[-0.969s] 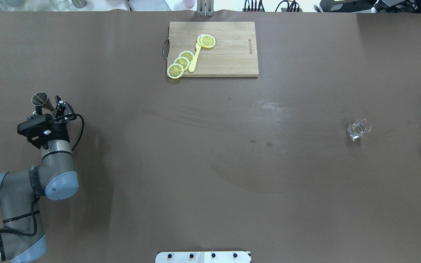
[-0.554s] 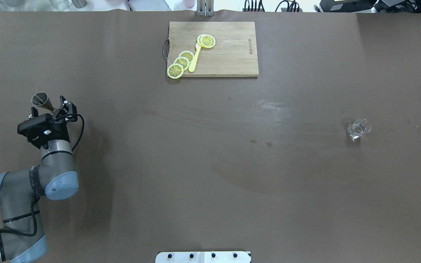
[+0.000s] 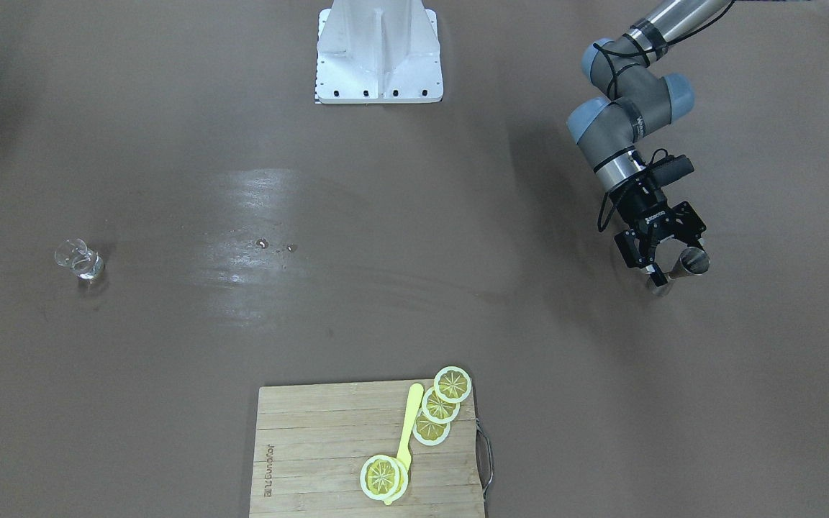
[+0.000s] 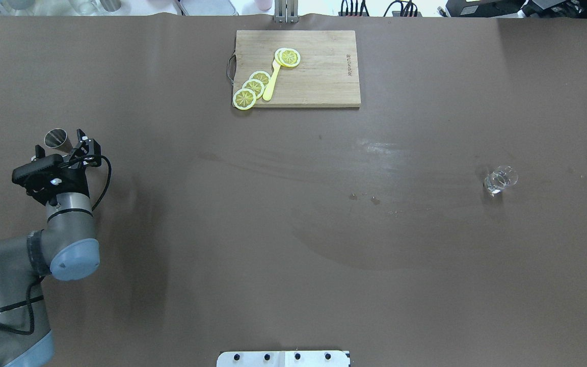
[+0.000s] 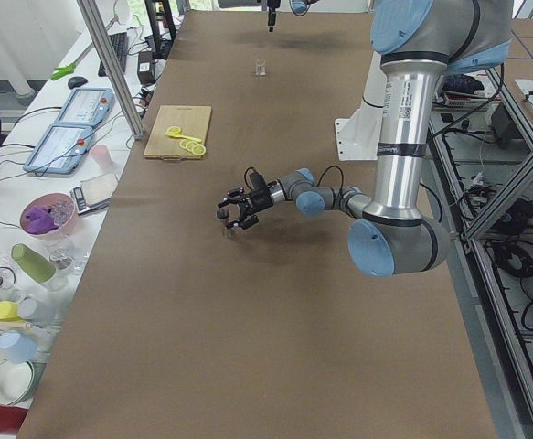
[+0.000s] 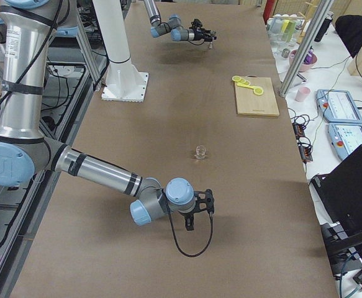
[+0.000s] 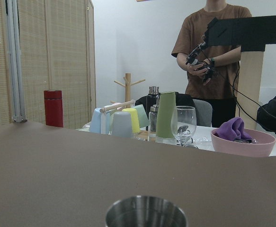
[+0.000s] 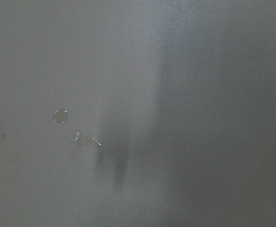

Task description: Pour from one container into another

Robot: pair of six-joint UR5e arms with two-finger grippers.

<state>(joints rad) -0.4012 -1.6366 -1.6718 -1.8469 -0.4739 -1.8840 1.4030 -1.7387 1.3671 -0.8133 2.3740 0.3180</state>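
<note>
While left tool (image 4: 59, 141) gapes, jigger (image 4: 57, 137) upright, mouth up.

The brown table (image 4: 293, 244) bears a wooden cutting board (image 4: 324, 81), a clear glass (image 4: 500, 180), a steel cup (image 4: 57, 138) and two droplets (image 4: 375, 201).

I'm looking into a robotics lab: a long brown-covered table (image 5: 248, 320) flanked by aluminium frame posts (image 5: 111, 69), grey-and-blue teach pendants (image 5: 58, 146) on the side bench, and black cable bundles (image 6: 302, 139) alongside.
</note>
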